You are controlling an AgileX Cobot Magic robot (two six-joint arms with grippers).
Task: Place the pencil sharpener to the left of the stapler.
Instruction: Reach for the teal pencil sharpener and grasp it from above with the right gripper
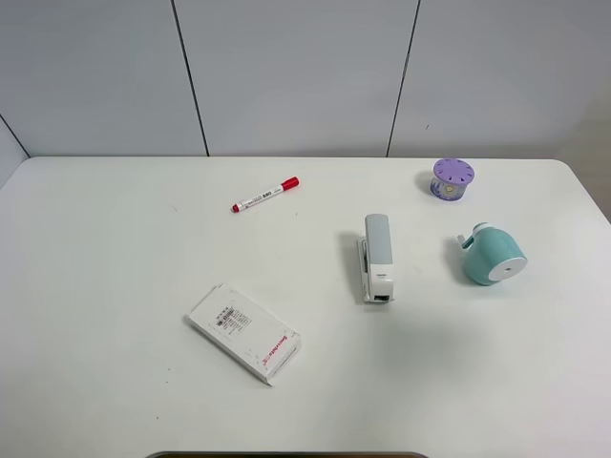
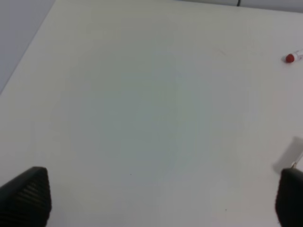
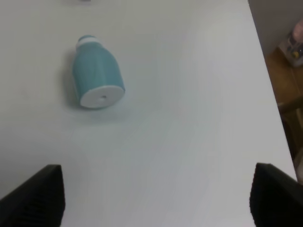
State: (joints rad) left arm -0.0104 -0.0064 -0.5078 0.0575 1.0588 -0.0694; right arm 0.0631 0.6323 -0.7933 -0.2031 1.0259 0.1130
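table edges: white table (image 1: 115, 248) fills most of the exterior high view. Its back edge runs along the wall and the back right corner is rounded. The right wrist view shows the right edge too.
open room: there's a big bare patch left of the stapler (image 1: 377, 256). The red-capped marker (image 1: 264, 195) lies further back and the flat white box (image 1: 243, 333) closer to the front. The whole left third is bare too.
sharpener spot: the pencil sharpener (image 1: 492, 256) sits right of the stapler with a clear gap between them, closer to the table's right edge. The purple cylinder (image 1: 452, 178) is behind it, not touching.
sharpener pointing: it's lying on its side. The long axis runs diagonally, narrow end back-left and flat round face front-right.
sharpener look: teal rounded barrel (image 3: 97, 71) with a pale round face that has a small hole in the middle. There's a pale band at the narrow end and a little handle nub by it.
stapler: slim, grey and white, long axis running roughly back to front.
left gripper (image 2: 161, 196): fingers spread wide over bare table, nothing between them. The marker's red cap (image 2: 290, 57) just peeks in at the frame edge.
right gripper (image 3: 156, 196): fingers spread wide too, holding nothing, well apart from the sharpener.
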